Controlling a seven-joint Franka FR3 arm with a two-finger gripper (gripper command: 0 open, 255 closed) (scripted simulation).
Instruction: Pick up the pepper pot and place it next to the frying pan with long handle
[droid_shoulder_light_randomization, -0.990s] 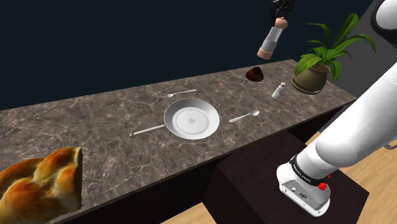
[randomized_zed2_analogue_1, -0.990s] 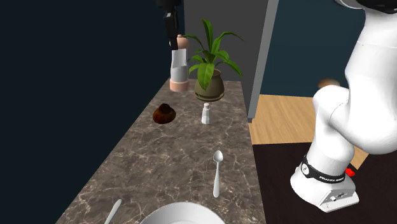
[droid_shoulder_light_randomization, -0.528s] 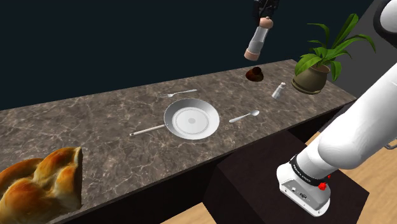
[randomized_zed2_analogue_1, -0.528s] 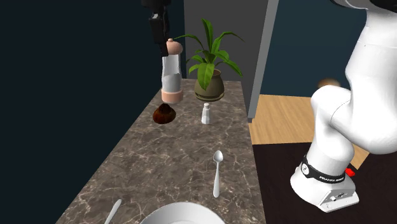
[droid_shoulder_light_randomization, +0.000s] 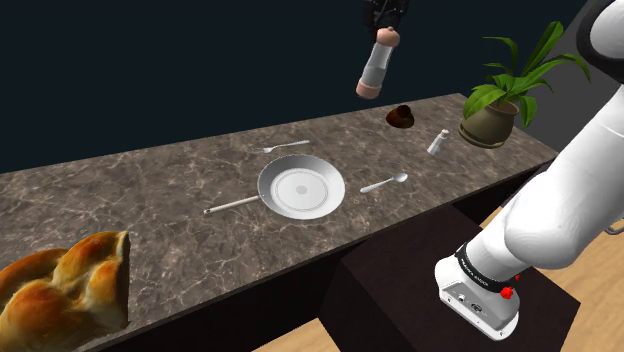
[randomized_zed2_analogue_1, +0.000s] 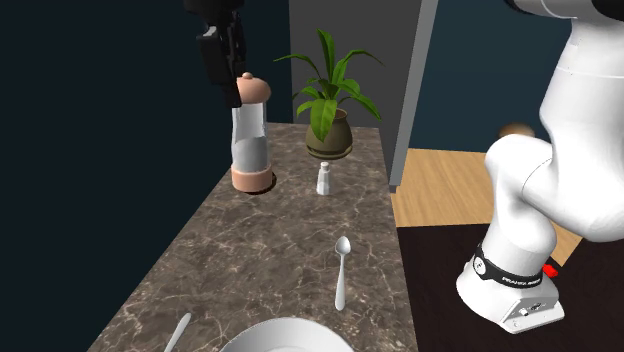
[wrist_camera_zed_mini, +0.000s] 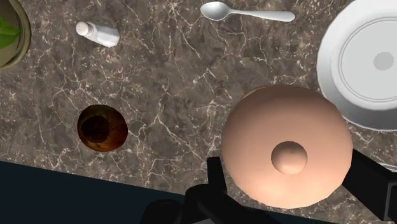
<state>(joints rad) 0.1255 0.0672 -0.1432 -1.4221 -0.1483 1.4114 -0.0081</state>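
The pepper pot (droid_shoulder_light_randomization: 374, 65) is a tall mill with a pinkish cap and base and a grey middle. It hangs tilted high above the back of the marble counter, with my black gripper (droid_shoulder_light_randomization: 387, 22) shut on its cap. In the second exterior view the pepper pot (randomized_zed2_analogue_1: 250, 135) hangs below the gripper (randomized_zed2_analogue_1: 225, 60). The wrist view looks down on the pot's round cap (wrist_camera_zed_mini: 286, 147), clasped between the fingers (wrist_camera_zed_mini: 217, 177). The frying pan (droid_shoulder_light_randomization: 301, 187) is pale, with a long thin handle pointing to the shoulder view's left; its rim (wrist_camera_zed_mini: 366, 63) lies just right of the pot in the wrist view.
On the counter (droid_shoulder_light_randomization: 150, 190) lie a spoon (droid_shoulder_light_randomization: 384, 183) and a fork (droid_shoulder_light_randomization: 280, 148) either side of the pan. A small white shaker (droid_shoulder_light_randomization: 438, 142), a brown lump (droid_shoulder_light_randomization: 400, 116) and a potted plant (droid_shoulder_light_randomization: 495, 110) stand at the right end. Bread (droid_shoulder_light_randomization: 65, 285) sits front left.
The gripper has carried the pepper pot toward the shoulder view's left, away from the plant and closer to the pan, still high above the counter.
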